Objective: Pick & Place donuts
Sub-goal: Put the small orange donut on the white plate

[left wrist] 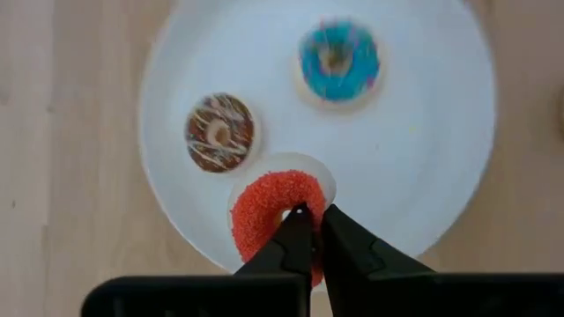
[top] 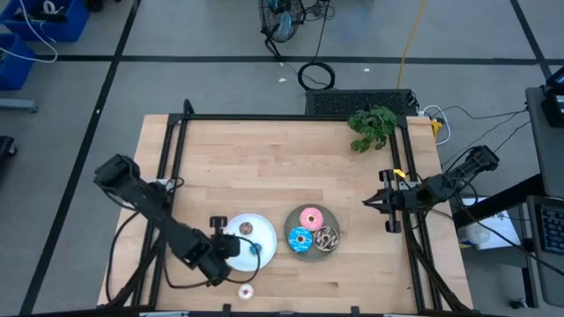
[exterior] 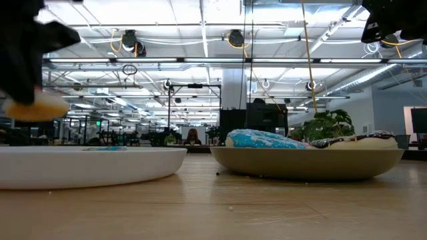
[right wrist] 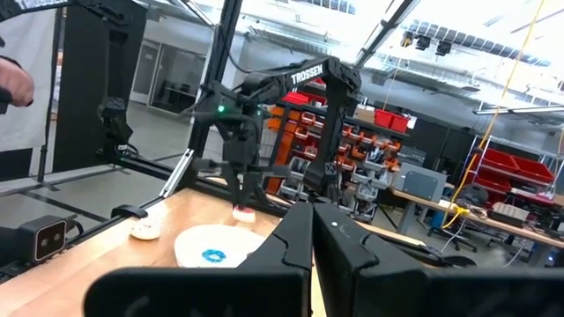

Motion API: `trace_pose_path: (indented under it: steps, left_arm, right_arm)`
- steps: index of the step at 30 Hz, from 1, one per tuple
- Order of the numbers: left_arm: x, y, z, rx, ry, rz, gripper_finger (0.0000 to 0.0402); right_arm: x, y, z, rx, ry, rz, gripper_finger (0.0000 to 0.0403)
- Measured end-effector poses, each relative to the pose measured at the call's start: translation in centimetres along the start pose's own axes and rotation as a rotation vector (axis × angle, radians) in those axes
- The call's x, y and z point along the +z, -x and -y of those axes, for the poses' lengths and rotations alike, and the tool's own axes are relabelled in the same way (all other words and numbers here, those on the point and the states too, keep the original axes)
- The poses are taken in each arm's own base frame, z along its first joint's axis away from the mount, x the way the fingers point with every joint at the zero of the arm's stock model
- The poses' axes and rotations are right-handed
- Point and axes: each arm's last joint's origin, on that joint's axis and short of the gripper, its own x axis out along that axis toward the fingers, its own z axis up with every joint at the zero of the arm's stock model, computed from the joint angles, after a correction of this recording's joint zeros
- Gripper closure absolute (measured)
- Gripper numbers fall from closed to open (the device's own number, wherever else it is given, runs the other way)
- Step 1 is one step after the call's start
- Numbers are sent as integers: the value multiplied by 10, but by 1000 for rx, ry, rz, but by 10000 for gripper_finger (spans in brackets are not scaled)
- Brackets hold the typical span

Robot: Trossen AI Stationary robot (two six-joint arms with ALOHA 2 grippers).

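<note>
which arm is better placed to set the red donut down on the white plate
Left. Its tool is shut on the red donut directly above the white plate, beside the brown and blue tiny donuts. The right tool sits shut at the table's right edge, far from it.

1. High view looks straight down from far above on the whole pale wooden table
2. Low view sits at tabletop level, very near the round white plate and grey plate, facing the room
3. Left wrist view looks down, close over that white plate
4. Right wrist view faces across the table to it
</note>
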Motion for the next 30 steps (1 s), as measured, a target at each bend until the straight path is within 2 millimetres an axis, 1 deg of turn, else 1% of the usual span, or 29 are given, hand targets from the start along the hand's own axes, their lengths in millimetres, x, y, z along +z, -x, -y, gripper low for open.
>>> trace_pose_path:
  steps: [4, 6, 10, 18, 20, 24, 30]
  left_arm:
    - [0, -21, 5, 16, -48, -61, 395]
    - [4, -27, 8, 6, -69, -68, 394]
    - [7, -35, 10, -21, -84, -95, 378]
    - [9, -52, 7, -41, -82, -177, 372]
    - [9, -54, 6, -52, -75, -191, 364]
    - [11, -55, 4, -73, -39, -205, 326]
    - [12, -54, 2, -117, 1, -235, 242]
  right_arm:
    - [0, 0, 0, 0, -13, 0, 403]
    - [0, 0, 0, 0, -14, 0, 403]
    - [0, 0, 0, 0, -12, -1, 403]
    - [0, 0, 0, 0, -6, -3, 403]
    - [0, 0, 0, 0, -6, -3, 403]
    - [0, 0, 0, 0, -3, -3, 403]
    - [0, 0, 0, 1, -3, -3, 403]
